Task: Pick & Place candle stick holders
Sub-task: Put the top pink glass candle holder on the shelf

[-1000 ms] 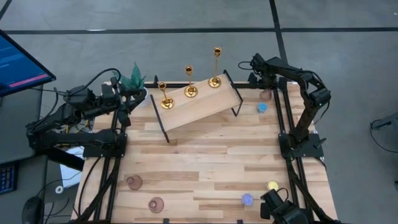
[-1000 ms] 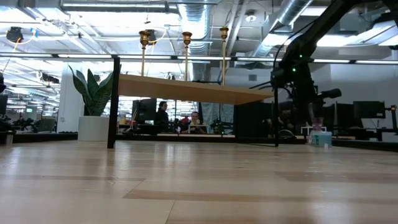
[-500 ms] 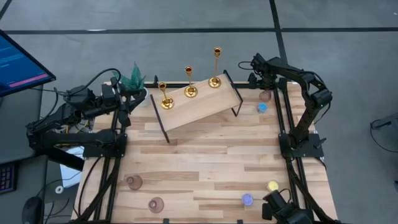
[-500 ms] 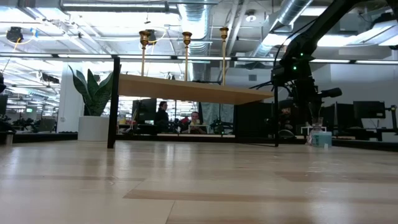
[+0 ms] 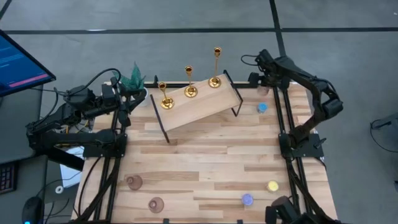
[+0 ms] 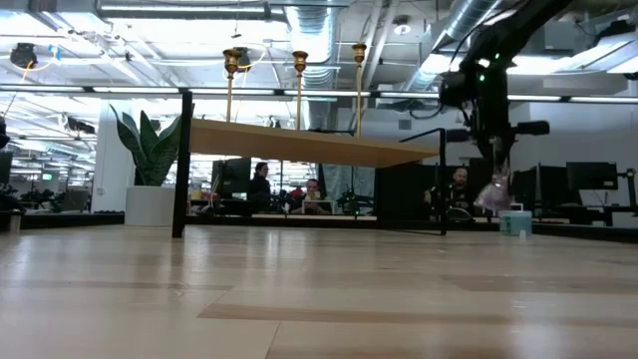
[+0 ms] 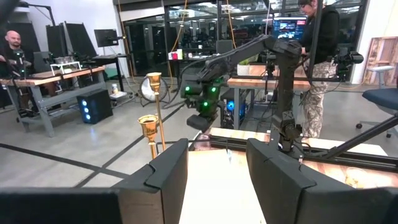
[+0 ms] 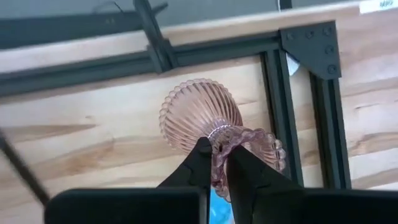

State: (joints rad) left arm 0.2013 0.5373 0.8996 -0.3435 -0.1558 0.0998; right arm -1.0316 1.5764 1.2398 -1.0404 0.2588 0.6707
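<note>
My right gripper (image 5: 266,83) is at the table's far right corner, shut on a dusty-pink ribbed glass holder (image 8: 198,112), which also shows in the low view (image 6: 493,195). Three gold candlesticks (image 5: 165,99) (image 5: 190,87) (image 5: 215,78) stand by their round bases on a raised wooden shelf (image 5: 199,106). Two more pink holders (image 5: 134,182) (image 5: 155,204) stand at the near left. My left gripper (image 7: 216,168) is open and empty at the far left, beside the shelf's left end (image 5: 134,94). My right gripper pinches the holder's beaded rim (image 8: 219,148) between its two fingers (image 8: 199,163), one finger inside the mouth and one outside. The fingers point down from above. The holder hangs tilted below them, its bulbous body lifted clear of the table (image 6: 493,199).
A green potted plant (image 5: 132,78) stands at the far left by my left gripper. Small blue lights (image 5: 262,107) (image 5: 247,200) and a yellow one (image 5: 272,185) lie along the right side. The shelf's black legs (image 5: 236,102) stand near my right gripper. Bare wood lies in the middle.
My right gripper has gone up with the pink holder at the far right corner. The holder, standing on the table before, now hangs tilted and clear of it.
</note>
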